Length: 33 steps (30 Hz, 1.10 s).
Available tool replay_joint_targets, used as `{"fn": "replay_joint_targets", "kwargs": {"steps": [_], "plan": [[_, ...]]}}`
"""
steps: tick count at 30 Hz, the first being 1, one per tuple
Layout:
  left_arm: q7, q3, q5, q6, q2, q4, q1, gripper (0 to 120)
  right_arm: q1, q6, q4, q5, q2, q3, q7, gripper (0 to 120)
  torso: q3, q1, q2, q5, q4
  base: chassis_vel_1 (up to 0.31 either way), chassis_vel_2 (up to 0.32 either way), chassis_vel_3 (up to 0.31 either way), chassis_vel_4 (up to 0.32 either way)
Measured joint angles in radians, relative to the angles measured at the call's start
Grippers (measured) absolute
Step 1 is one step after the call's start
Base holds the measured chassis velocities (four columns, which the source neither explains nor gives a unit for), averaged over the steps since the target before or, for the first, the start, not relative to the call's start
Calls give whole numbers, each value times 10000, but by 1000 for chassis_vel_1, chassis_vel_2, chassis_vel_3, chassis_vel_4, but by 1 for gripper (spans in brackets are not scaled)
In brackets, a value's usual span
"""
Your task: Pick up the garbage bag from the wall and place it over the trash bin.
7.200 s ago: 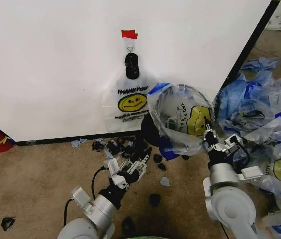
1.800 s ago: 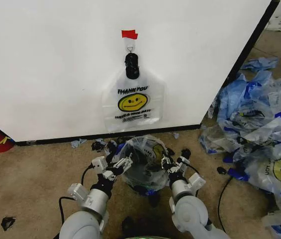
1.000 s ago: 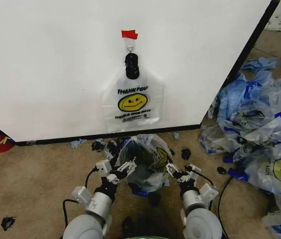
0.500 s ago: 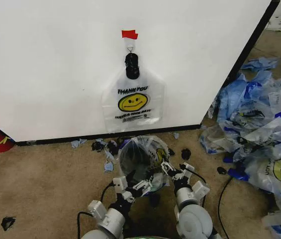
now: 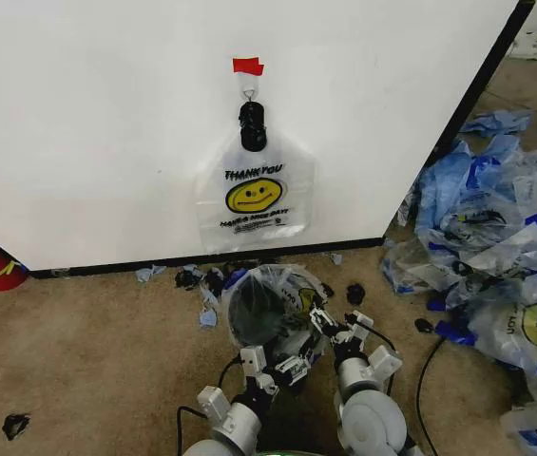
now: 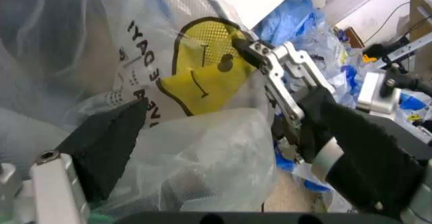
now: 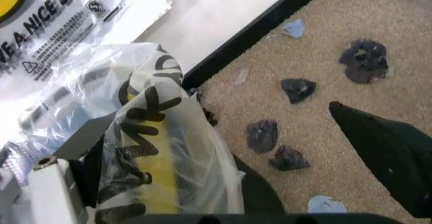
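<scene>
While the garbage bag lies draped over the trash bin just ahead of both grippers | left gripper released at near rim | right gripper released, one finger against bag film | remaining, by judgement: seat the rim evenly.

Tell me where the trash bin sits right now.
In the head view, the trash bin stands on the carpet just below the wall, draped in the garbage bag, just beyond the left tool and to the left of the right tool.
</scene>
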Motion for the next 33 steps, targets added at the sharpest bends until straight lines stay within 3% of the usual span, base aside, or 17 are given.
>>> {"fn": "replay_joint_targets", "kwargs": {"steps": [8, 17, 22, 33], "plan": [[-187, 3, -116, 61, 74, -120, -185, 100, 19, 0, 29, 130, -98, 78, -127, 100, 1, 0, 0, -1, -1, 0, 0, 0, 0], [-441, 28, -265, 198, 141, -187, -504, 100, -99, 80, 135, 383, -533, 297, -1318, 100, 2, 1, -3, -1, 0, 0, 0, 0, 0], [-496, 81, -243, 196, 118, -124, -593, 100, -198, 685, -435, 476, -749, 388, -3175, 100, 1, 0, -3, 0, -1, 0, 0, 0, 0], [-593, 69, -185, 204, 160, -75, -625, 100, -15, 956, -1444, 645, -1006, 751, -5251, 100, 0, 0, -2, -1, -1, 0, 0, 0, 0]]}}
